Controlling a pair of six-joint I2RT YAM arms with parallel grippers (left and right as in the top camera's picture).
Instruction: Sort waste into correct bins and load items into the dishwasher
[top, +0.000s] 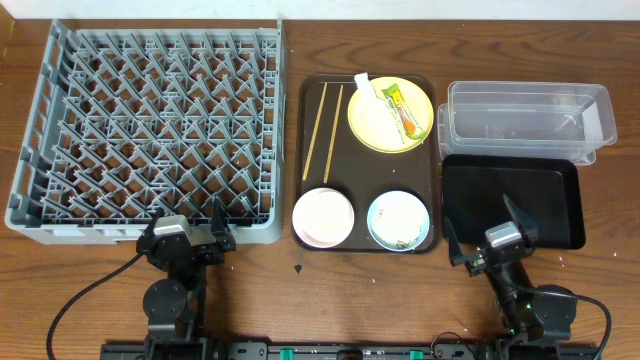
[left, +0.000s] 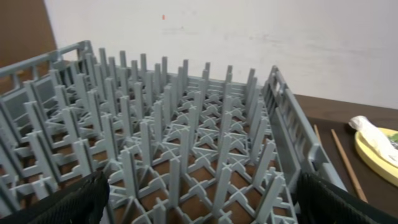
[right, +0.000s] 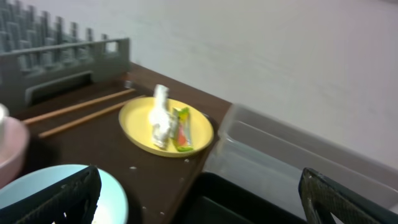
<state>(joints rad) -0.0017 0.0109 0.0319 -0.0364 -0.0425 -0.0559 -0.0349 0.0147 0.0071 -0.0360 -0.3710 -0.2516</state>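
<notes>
My left claw (top: 186, 225), right claw (top: 482, 228): both released, empty. Risk: slim sachet (top: 402, 110) lies flat on yellow plate (top: 372, 125), 11 o'clock from right claw. Pinch may slip, drag paper wrapper (top: 365, 88).

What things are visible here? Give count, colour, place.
plastic dish rack: one, grey, left
rectangular serving tray: one, brown, middle
wooden chopsticks: two, pale, on serving tray
round plate: one, yellow, serving tray's far right
crumpled paper wrapper: one, white, on plate
slim sachet: one, green-orange, on plate
pink bowl: one, pink, serving tray's near left
blue bowl: one, light blue, beside pink bowl
food crumbs: several, pale, in blue bowl
rectangular plastic tub: one, clear, far right
shallow rectangular tray: one, black, near right
wooden table: one, brown, underneath
left gripper: one, black, open, by rack
right gripper: one, black, open, by black tray
</notes>
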